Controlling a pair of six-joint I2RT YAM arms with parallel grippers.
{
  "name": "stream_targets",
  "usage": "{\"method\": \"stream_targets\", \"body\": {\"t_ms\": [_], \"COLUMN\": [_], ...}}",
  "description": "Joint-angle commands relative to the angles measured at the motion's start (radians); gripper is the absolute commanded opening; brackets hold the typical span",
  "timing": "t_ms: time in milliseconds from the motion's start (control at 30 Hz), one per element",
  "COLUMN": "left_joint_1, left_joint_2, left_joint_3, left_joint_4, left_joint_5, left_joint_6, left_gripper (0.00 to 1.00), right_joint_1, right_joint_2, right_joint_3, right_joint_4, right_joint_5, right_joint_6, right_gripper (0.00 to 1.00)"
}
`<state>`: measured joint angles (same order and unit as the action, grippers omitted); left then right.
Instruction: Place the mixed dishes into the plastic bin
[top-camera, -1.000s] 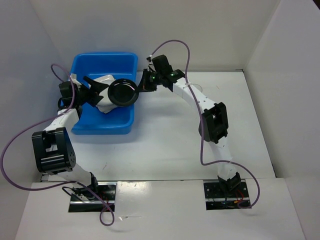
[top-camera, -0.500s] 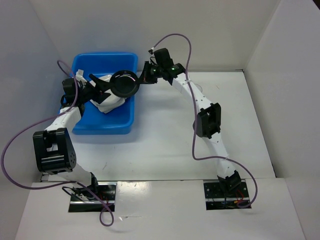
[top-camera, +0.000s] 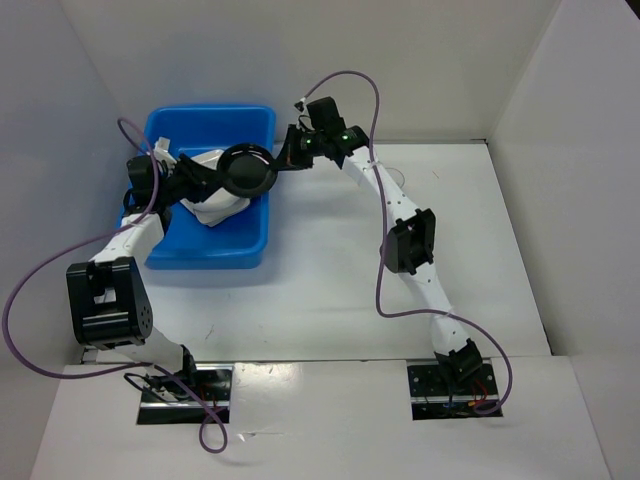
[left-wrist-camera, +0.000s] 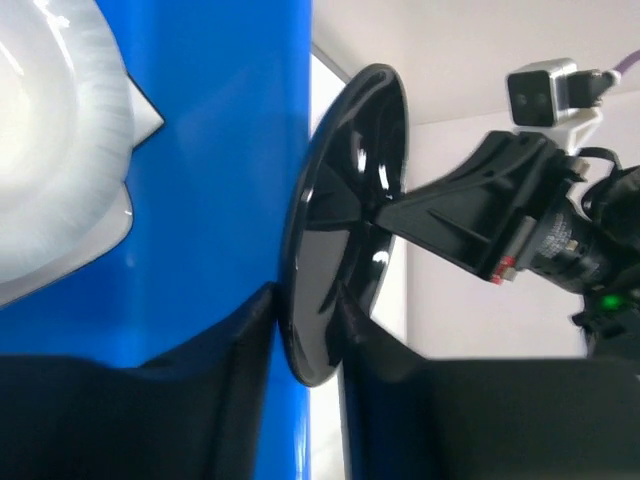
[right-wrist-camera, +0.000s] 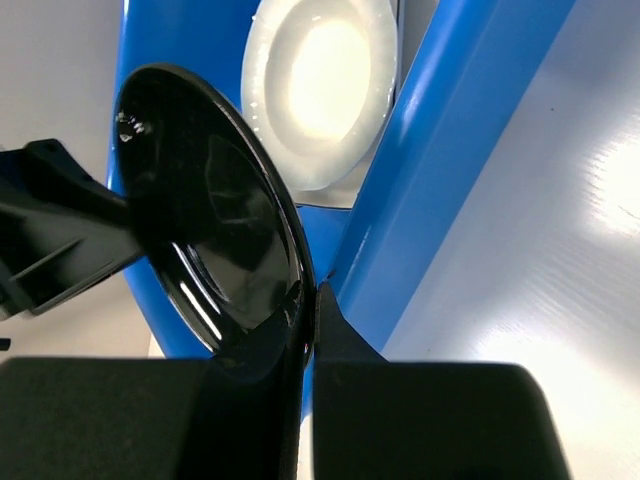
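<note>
White-walled table (top-camera: 330, 290) — over the plastic bin (top-camera: 215, 125), left claw (top-camera: 222, 178) and right claw (top-camera: 280, 165) pinch the black bowl (top-camera: 248, 170).

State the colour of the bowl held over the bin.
The bowl is glossy black; right wrist view.

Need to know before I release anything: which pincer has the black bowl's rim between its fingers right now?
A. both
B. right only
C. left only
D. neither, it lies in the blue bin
A: each wrist view shows the rim of the black bowl between that arm's own fingers, left pincer and right pincer, beside the plastic bin wall.
</note>
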<state>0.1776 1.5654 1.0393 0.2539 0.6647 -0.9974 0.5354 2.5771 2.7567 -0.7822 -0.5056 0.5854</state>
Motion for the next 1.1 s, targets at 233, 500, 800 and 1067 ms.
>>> {"method": "stream_targets", "body": {"t_ms": [233, 500, 800, 1067], "left_joint_1": [-0.007, -0.007, 0.025, 0.063], "left_joint_2": [-0.004, -0.004, 0.015, 0.067], "left_joint_3": [0.039, 0.09, 0.148, 0.199], "left_joint_4": [0.038, 0.004, 0.004, -0.1], "left_joint_5": [-0.037, -0.082, -0.109, -0.256], "left_joint_6": [0.025, 0.034, 0.034, 0.143], "left_gripper": [0.01, 0.0, 0.0, 0.0], "right_joint_1": [0.073, 0.074, 0.049, -0.124], "right_joint_2": [-0.018, -0.071, -0.316, -0.705], "right_joint_3": [0.05, 0.05, -0.323, -0.911], "right_joint_4": [-0.046, -0.118, 0.01, 0.251], "right_joint_5": [-0.05, 0.048, 0.136, 0.127], "right_joint_6": [-0.018, -0.058, -0.073, -0.042], "right_gripper": [0.0, 0.41, 0.57, 0.75]}}
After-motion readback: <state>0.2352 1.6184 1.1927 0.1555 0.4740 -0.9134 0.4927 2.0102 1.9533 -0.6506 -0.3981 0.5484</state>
